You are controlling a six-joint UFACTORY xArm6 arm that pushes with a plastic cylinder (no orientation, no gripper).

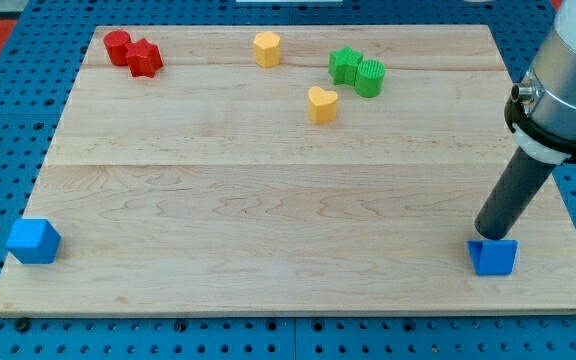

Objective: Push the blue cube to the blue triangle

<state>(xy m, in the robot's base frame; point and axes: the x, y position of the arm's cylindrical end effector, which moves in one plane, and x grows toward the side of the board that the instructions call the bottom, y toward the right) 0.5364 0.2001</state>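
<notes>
The blue cube [33,241] sits at the wooden board's [268,210] bottom left corner, just inside the left edge. The blue triangle [495,257] lies near the bottom right corner. My tip [486,237] is at the triangle's upper edge, touching or almost touching it, and the rod slants up to the right. The tip is far to the right of the blue cube, almost the whole board's width away.
A red cylinder [117,46] and a red star [146,58] touch at the top left. A yellow hexagon [266,48] is at top centre, with a yellow heart [322,103] below it to the right. A green star [345,65] and a green cylinder [370,77] touch.
</notes>
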